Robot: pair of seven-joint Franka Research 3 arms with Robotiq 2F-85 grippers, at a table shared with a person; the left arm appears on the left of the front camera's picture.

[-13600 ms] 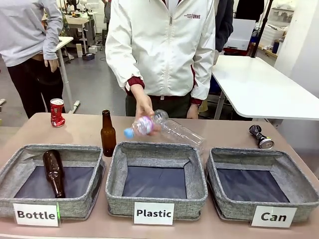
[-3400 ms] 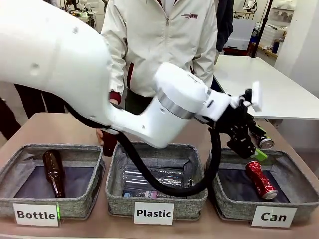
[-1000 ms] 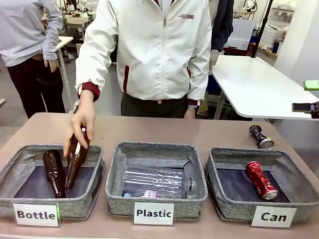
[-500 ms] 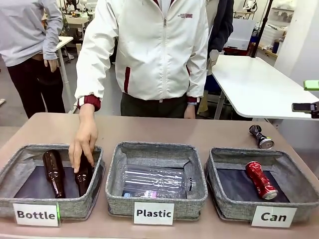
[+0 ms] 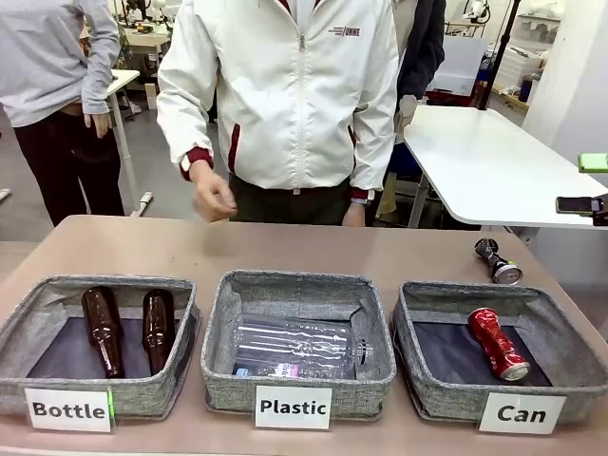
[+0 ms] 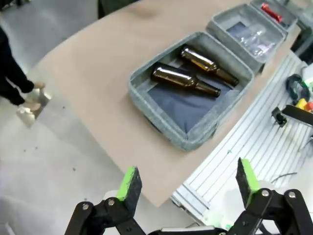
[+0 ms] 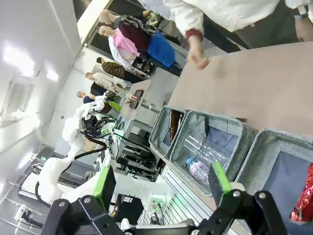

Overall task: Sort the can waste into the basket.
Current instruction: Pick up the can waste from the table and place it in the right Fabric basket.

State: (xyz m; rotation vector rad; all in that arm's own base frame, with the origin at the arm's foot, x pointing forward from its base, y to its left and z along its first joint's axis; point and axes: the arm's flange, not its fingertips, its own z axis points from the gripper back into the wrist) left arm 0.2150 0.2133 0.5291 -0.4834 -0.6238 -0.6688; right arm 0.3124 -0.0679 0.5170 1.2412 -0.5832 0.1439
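Now both claws hang spread wide and empty. The left gripper looks down on the "Bottle" basket, where two brown glass bottles lie side by side. The right gripper gapes likewise, with nothing between its pads. The red can lies on its side inside the "Can" basket. The dark can lies on the table just behind that basket. The person's hand hovers over the far edge.
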